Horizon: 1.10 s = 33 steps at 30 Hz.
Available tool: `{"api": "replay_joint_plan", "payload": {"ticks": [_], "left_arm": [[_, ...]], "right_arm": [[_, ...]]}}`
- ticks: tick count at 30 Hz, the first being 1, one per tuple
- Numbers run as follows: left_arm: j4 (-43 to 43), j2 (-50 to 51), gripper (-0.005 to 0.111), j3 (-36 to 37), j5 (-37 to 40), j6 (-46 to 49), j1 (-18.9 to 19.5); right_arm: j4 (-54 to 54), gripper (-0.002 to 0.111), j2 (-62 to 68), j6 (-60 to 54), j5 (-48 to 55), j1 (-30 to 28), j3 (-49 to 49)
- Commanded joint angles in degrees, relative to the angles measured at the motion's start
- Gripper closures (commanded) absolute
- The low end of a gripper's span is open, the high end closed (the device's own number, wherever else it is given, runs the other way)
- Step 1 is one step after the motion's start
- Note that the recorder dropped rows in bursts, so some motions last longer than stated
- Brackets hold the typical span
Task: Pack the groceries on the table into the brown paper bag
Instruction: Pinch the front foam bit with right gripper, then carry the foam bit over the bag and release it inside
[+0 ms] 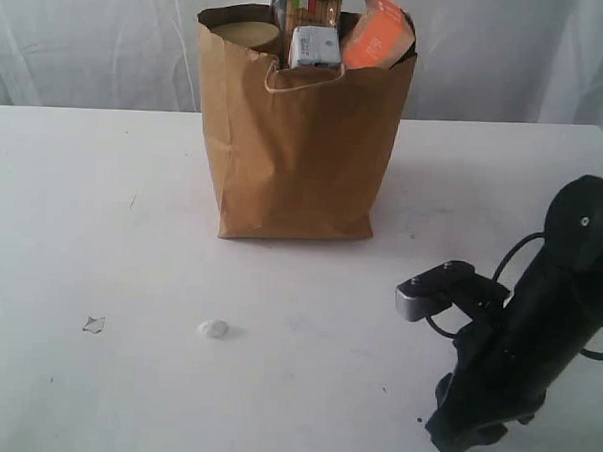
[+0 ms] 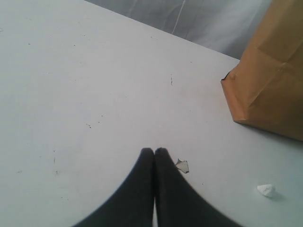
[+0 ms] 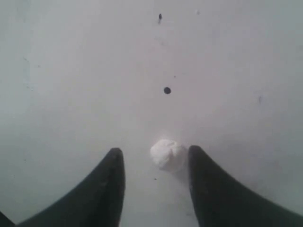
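Black jaws of my left gripper [image 2: 154, 152] are pressed together over the table [image 2: 71, 94], a little way from the brown paper bag [image 1: 300, 156]. The groceries [image 1: 315, 46] I can see poke out of the bag's top, away from both arms. Well apart from the bag, my right gripper [image 3: 155, 150] holds its jaws apart around a white crumb [image 3: 166, 156], not a grocery.

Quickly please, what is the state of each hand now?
Left hand: closed, holding nothing.
Right hand: open, holding nothing; a white lump lies between its fingers.
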Motion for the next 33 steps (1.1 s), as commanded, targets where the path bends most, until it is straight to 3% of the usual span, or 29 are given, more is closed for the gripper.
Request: {"api": "replay_joint_plan", "payload": {"ticks": [1, 5, 18, 24, 29, 33], "left_arm": [[-0.6, -0.2, 0.107, 0.2, -0.1, -0.3, 0.1], [-0.6, -0.2, 0.107, 0.2, -0.1, -0.3, 0.1], [-0.6, -0.2, 0.107, 0.2, -0.1, -0.3, 0.1], [-0.6, -0.2, 0.107, 0.2, -0.1, -0.3, 0.1], [-0.6, -0.2, 0.107, 0.2, -0.1, -0.3, 0.1], [-0.6, -0.2, 0.107, 0.2, -0.1, -0.3, 0.1]], "right_arm": [[-3.3, 0.067, 2.7, -0.4, -0.2, 0.0, 0.1], [-3.2, 0.070, 2.8, -0.4, -0.2, 0.0, 0.1], [-3.1, 0.104, 2.8, -0.4, -2.6, 0.0, 0.1], [-0.4, 0.107, 2.5, -0.2, 5.7, 0.0, -2.0], [11.4, 0.107, -0.5, -0.7, 14.3, 0.0, -5.0], [32.6, 0.107, -2.7, -8.4, 21.2, 0.0, -9.0]]}}
